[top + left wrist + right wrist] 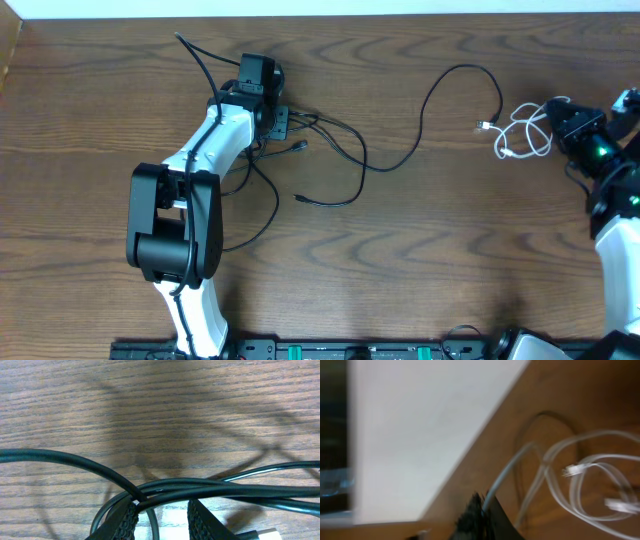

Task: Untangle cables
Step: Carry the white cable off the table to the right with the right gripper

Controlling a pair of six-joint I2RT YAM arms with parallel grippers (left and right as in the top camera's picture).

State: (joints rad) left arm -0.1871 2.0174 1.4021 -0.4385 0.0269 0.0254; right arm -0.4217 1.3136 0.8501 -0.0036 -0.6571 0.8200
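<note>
The brown worktop (pixel 420 260) takes up nearly everything I can see, with the left arm (pixel 215 150) stretched out across its far left part and the right arm (pixel 615 170) tucked against the right edge. Under the left arm lies the black tangle (pixel 310 150), several thin cords still crossing and looping over each other, two small plug ends poking out of the heap. One long black cable (pixel 440 85) swings out of that heap in a wide arc to the right and ends in a black plug (pixel 485 125) just beside the white cable (pixel 525 135), which lies in its own loose loops well apart from the tangle. So the white one looks freed already, I'd say, and the black heap is the work left; that puts the job somewhere early to middle. The left jaws stand apart down in the heap, and a few black cords (pixel 210 491) run crosswise over the fingertips (pixel 125 522) rather than being pinched between them. The right jaws are pressed together, and a strand of the white cable comes straight out from between them, so they seem to be pinching it.
</note>
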